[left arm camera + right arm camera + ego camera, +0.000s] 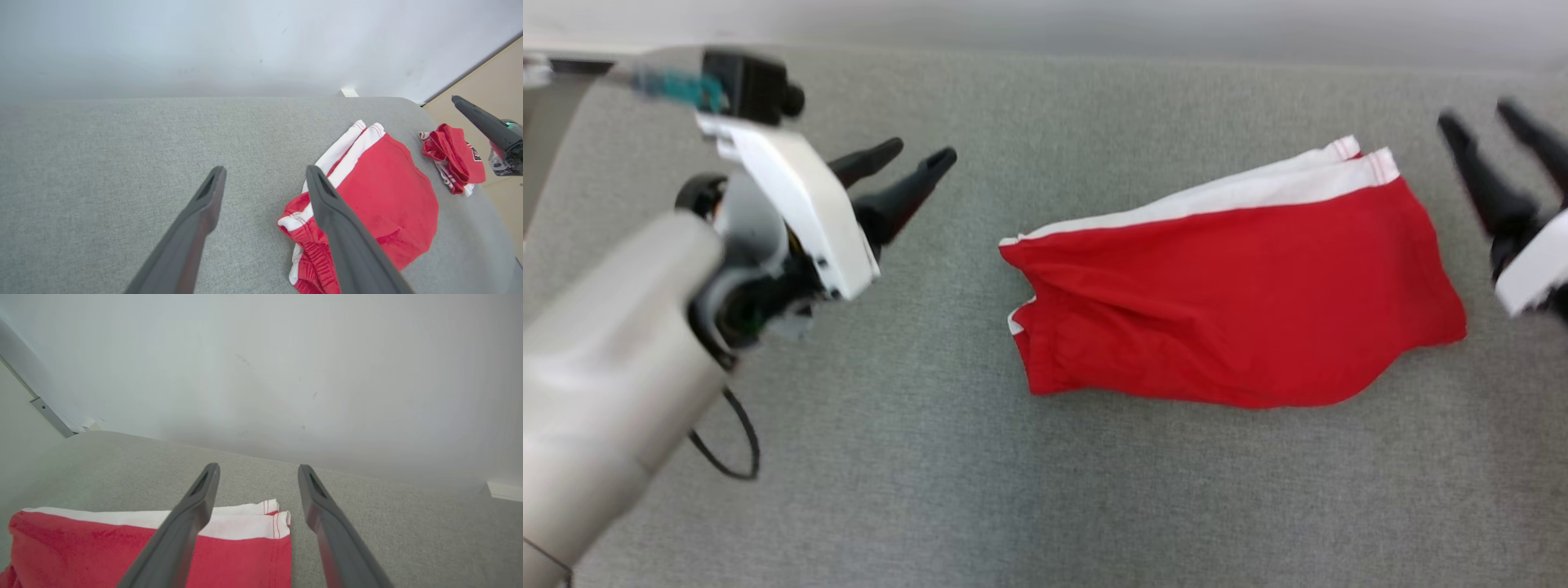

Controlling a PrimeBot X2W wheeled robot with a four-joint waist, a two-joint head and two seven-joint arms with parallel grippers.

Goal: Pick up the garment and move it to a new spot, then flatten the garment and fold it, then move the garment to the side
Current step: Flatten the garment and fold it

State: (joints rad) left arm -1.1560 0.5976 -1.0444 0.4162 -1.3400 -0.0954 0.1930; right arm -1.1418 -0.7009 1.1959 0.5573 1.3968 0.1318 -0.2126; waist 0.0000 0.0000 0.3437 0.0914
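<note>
Though folded — garment on grey surface

The folded red-and-white cloth shorts lie on the grey fabric-covered surface, right of its middle. The left gripper is well to their left, the right gripper just past their right end. A small crumpled red-and-white garment lies farther right, near the surface's edge.
</note>
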